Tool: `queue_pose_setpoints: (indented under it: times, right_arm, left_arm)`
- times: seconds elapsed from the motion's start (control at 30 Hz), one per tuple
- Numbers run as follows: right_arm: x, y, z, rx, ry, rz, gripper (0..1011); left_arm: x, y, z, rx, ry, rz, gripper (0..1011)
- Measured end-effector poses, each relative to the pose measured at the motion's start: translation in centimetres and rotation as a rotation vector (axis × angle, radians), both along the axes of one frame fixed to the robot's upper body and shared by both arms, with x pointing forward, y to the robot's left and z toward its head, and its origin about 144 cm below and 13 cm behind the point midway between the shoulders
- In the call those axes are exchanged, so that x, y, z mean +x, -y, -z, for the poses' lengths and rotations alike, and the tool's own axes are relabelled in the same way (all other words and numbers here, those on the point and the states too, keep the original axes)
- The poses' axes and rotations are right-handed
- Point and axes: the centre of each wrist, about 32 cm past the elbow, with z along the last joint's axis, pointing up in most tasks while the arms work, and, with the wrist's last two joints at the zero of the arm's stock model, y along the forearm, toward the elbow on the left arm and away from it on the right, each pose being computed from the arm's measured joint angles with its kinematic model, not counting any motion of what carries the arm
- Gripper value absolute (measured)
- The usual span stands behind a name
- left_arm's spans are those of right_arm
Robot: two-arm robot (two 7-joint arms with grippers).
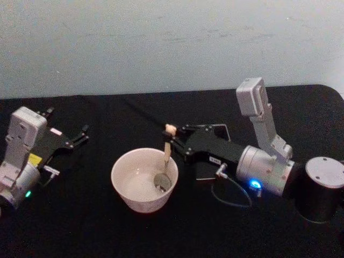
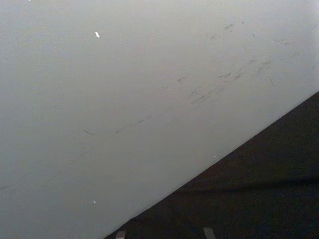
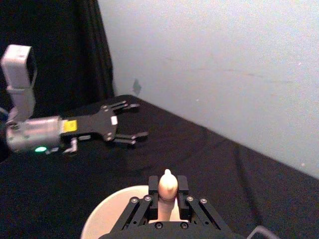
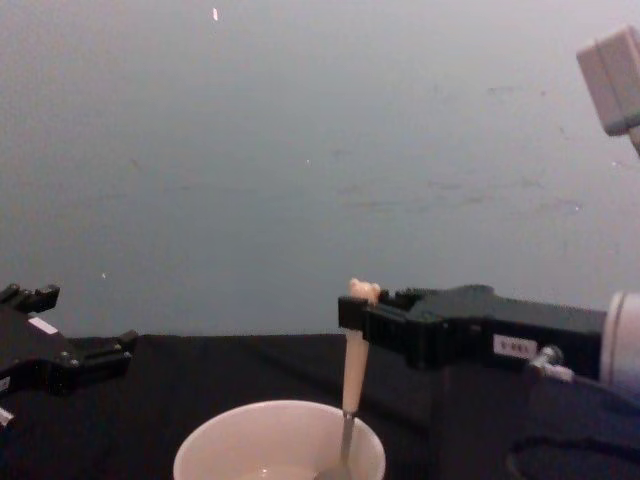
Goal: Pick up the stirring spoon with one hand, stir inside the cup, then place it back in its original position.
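Observation:
The cream cup (image 1: pixel 141 204) stands on the black table at centre. The stirring spoon (image 1: pixel 167 149) is nearly upright in it, its metal bowl low inside the cup near the right wall and its bear-head top above the rim. My right gripper (image 1: pixel 171 141) reaches in from the right and is shut on the beige handle just under the head. The chest view shows the spoon (image 4: pixel 351 372), the right gripper (image 4: pixel 352 312) and the cup (image 4: pixel 225 445). The dark grey box holder (image 4: pixel 480 410) stands right of the cup, mostly hidden under the right gripper. My left gripper (image 1: pixel 80 134) rests open at the far left.
A pale wall runs along the table's back edge. The right arm's cable (image 1: pixel 231 196) loops on the table right of the cup. Bare black table lies between the left gripper and the cup, and in front of the cup.

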Motion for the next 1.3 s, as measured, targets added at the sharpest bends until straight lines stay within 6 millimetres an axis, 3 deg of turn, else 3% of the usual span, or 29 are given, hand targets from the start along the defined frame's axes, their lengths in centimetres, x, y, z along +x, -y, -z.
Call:
queue_pose_setpoints:
  times: [0.27, 0.5, 0.93, 1.3]
  right_arm:
    - [-1.3, -0.3, 0.5, -0.005, -0.031, -0.048, 213]
    - [-1.5, -1.9, 1.0, 0.003, -0.042, -0.071, 213]
    - [0.0, -4.9, 0.9, 0.015, -0.040, -0.034, 213]
    - [2.1, -5.6, 0.5, 0.020, -0.029, 0.048, 213]
  left_arm:
    - [0.0, 0.0, 0.0, 0.000, 0.000, 0.000, 1001]
    - [0.0, 0.0, 0.0, 0.000, 0.000, 0.000, 1001]
    - [0.0, 0.0, 0.0, 0.000, 0.000, 0.000, 1001]
    - [0.0, 0.0, 0.0, 0.000, 0.000, 0.000, 1001]
